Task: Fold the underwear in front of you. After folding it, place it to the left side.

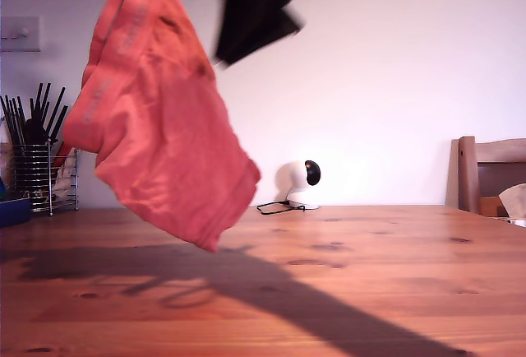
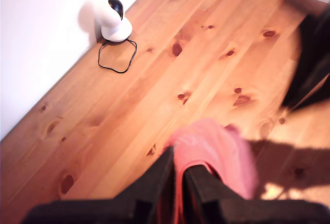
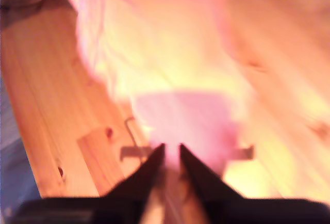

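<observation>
My first tool (image 2: 175, 175) is clamped on the underwear (image 1: 160, 118), coral-red, wrinkled, hanging clear above the desk (image 1: 370, 275). My second tool (image 3: 169, 154), blurred, nips pale pink cloth. Only the exterior view shows the utensil rack (image 1: 37, 172) at its left.

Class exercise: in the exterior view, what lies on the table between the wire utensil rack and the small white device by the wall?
Nothing rests there. In the exterior view, the table is bare between the utensil rack and the white device; only the underwear hangs in front of that stretch, lifted off the wood.
</observation>
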{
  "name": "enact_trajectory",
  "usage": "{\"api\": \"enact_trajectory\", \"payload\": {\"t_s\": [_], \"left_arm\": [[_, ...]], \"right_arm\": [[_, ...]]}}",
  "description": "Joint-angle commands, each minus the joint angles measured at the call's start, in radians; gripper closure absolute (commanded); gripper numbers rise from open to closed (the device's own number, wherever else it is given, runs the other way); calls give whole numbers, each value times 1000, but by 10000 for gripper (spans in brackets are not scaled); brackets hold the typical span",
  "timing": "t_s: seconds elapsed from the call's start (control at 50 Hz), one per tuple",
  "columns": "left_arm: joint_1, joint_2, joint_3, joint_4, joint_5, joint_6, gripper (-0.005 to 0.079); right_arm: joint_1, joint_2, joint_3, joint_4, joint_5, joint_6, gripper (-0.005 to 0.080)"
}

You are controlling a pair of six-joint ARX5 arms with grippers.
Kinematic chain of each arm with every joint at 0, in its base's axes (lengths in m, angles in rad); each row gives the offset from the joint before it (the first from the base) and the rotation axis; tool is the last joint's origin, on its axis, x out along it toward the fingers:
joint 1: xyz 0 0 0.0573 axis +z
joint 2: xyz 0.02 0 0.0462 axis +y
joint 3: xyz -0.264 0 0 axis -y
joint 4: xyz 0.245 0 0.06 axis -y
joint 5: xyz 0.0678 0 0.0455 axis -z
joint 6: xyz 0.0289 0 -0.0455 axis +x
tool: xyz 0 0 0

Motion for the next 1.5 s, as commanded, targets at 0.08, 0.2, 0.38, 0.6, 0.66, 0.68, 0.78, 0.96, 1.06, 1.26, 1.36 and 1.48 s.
{"api": "enact_trajectory", "payload": {"t_s": [0.08,0.2,0.38,0.6,0.66,0.68,0.78,0.96,1.06,1.26,1.36,1.48], "left_arm": [[15,16,-86,19,-7,10,764],[15,16,-140,39,-24,21,764],[14,16,-156,51,-27,23,764],[23,16,-170,93,-23,16,764],[26,16,-188,128,-24,16,764],[26,16,-194,140,-24,16,764],[25,16,-225,186,-25,3,764],[-1,16,-298,277,-24,-13,764],[-40,16,-302,322,-23,-40,764],[-180,17,-302,452,11,-96,764],[-278,30,-302,548,62,-128,764],[-379,31,-302,675,62,-150,764]], "right_arm": [[10,-29,-14,6,82,-15,765],[8,-49,-16,15,148,-11,765],[-8,-102,-89,68,167,33,765],[-32,-311,-389,362,231,132,765],[-32,-376,-484,427,247,135,765],[-32,-399,-512,441,252,137,765],[-32,-500,-658,525,283,145,765],[-28,-719,-952,725,330,154,765],[-28,-851,-1109,785,336,191,765],[-29,-1017,-1270,743,330,216,765],[-29,-1048,-1290,721,330,215,765],[-29,-1056,-1291,694,330,214,765]]}}
